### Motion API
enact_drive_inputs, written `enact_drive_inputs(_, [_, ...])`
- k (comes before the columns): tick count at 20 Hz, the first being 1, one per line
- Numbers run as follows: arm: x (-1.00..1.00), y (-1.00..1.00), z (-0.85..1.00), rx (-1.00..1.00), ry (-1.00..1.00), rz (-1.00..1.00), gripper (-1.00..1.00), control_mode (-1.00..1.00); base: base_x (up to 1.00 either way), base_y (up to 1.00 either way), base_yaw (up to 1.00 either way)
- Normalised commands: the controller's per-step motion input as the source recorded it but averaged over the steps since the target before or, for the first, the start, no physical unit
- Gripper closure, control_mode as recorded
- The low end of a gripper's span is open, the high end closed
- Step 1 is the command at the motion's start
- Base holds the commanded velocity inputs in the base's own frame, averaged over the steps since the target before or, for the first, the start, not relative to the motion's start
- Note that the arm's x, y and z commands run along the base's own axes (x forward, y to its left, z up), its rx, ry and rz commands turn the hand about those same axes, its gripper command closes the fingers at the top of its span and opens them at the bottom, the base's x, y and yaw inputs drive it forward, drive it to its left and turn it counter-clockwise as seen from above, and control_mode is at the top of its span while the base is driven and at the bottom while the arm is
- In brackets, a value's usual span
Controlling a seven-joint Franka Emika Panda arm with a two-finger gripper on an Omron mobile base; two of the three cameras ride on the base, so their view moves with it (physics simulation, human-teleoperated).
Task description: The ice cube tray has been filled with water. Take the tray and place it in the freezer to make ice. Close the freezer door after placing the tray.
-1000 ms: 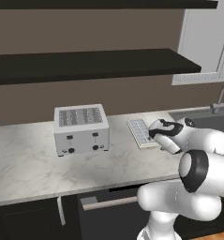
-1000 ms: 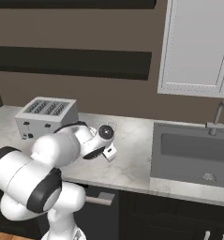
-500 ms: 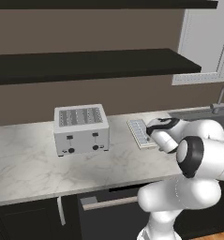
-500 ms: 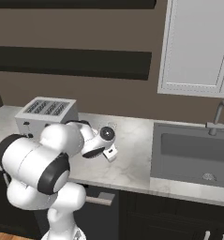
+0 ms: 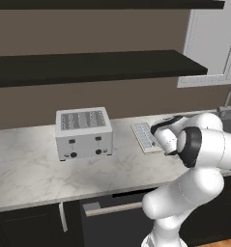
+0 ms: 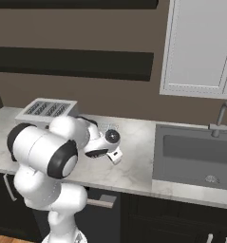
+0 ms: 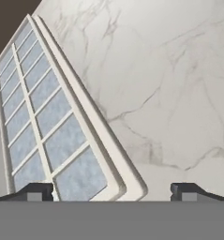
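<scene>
Hand view, nearest first: my gripper (image 7: 111, 190) has its jaws spread wide, nothing pinched, one fingertip (image 7: 36, 191) over the near corner of the ice cube tray (image 7: 52, 126), the other over bare marble counter (image 7: 169, 84). This view alone shows the tray's cells holding bluish water. In the left base view the tray (image 5: 143, 136) lies flat on the counter just right of the toaster (image 5: 83, 132), partly hidden behind my arm. The right base view adds the sink (image 6: 195, 156), well right of the toaster (image 6: 46, 109), with a faucet (image 6: 222, 118) behind it.
</scene>
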Motion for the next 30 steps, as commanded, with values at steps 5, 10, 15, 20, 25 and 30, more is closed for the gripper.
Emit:
enact_drive_inputs(5, [0.15,-0.10,-0.22,0.00,0.00,0.00,-1.00,-1.00,0.00,0.00,0.00])
enact_drive_inputs(10, [0.20,0.00,-0.18,0.00,0.00,0.00,-1.00,-1.00,0.00,0.00,0.00])
enact_drive_inputs(15, [0.06,0.08,-0.15,0.00,0.00,0.00,-1.00,-1.00,0.00,0.00,0.00])
enact_drive_inputs(20, [0.00,0.17,-0.19,0.00,0.00,0.00,-1.00,-1.00,0.00,0.00,0.00])
enact_drive_inputs(25, [0.00,0.20,-0.15,0.00,0.00,0.00,-1.00,-1.00,0.00,0.00,0.00])
enact_drive_inputs(30, [-0.03,0.20,-0.09,0.00,0.00,0.00,-1.00,-1.00,0.00,0.00,0.00])
